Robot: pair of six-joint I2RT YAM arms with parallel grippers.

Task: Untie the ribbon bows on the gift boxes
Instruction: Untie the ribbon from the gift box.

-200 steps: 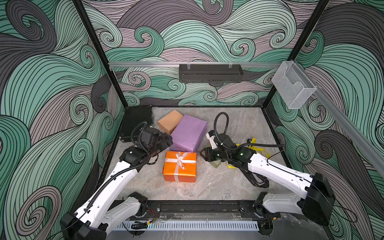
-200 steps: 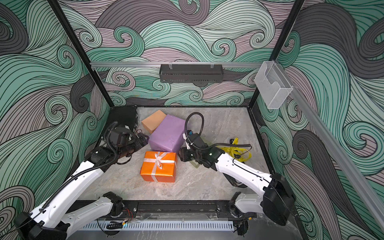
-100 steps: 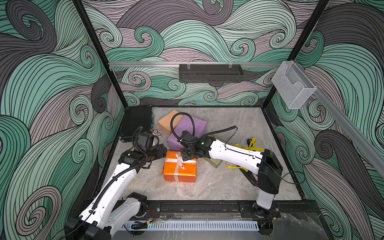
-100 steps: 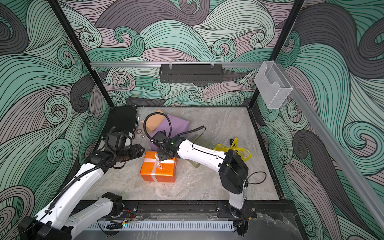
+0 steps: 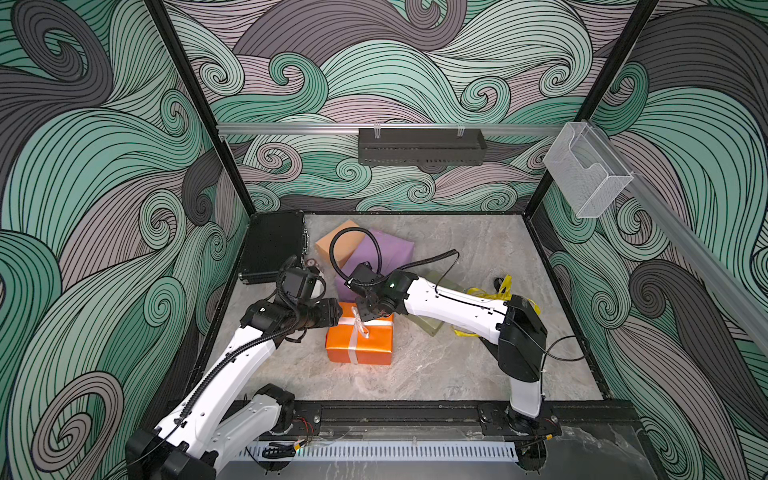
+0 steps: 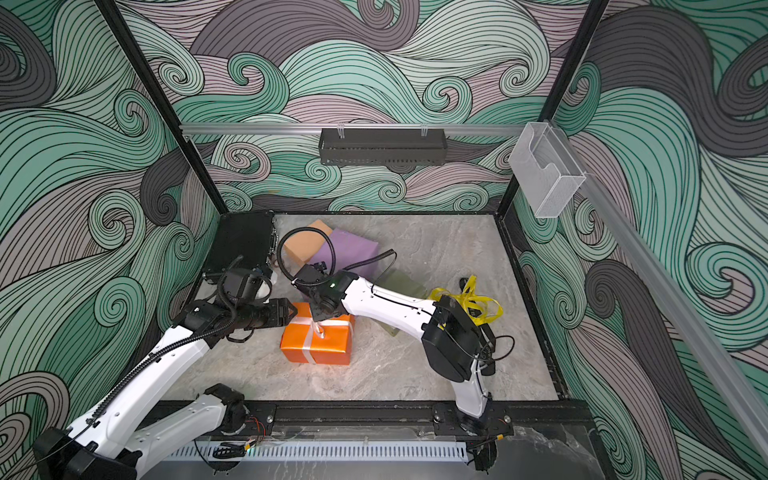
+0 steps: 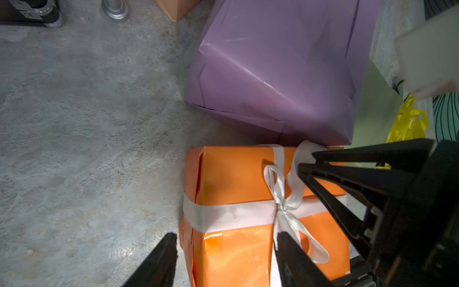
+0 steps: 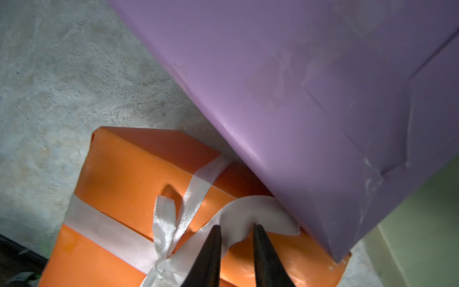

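Note:
The orange gift box (image 5: pixel 374 340) (image 6: pixel 328 340) lies mid-table, with a white ribbon bow (image 5: pixel 359 326) (image 7: pixel 283 201) tied on top. My right gripper (image 5: pixel 363 316) (image 8: pixel 236 227) hangs over the box's far edge, closing around one tail of the white ribbon (image 8: pixel 248 213). At the box's left end, my left gripper (image 5: pixel 337 319) (image 7: pixel 226 234) is open. One of its fingers (image 7: pixel 161 258) is beside the box and the other is on top by a bow loop. The purple box (image 5: pixel 386 253) touches the orange one behind. The tan box (image 5: pixel 340 245) and olive box (image 5: pixel 432 328) carry no ribbon.
A black hard case (image 5: pixel 274 245) leans at the back left. Loose yellow ribbons (image 5: pixel 498 291) lie on the right by my right arm's elbow. A small metal piece (image 7: pixel 115 8) sits on the floor near the case. The enclosure walls stand close on three sides.
My right arm swung left from the olive box to the orange box, and its jaws narrowed around a white ribbon tail. My left gripper came in to the box's left end and narrowed.

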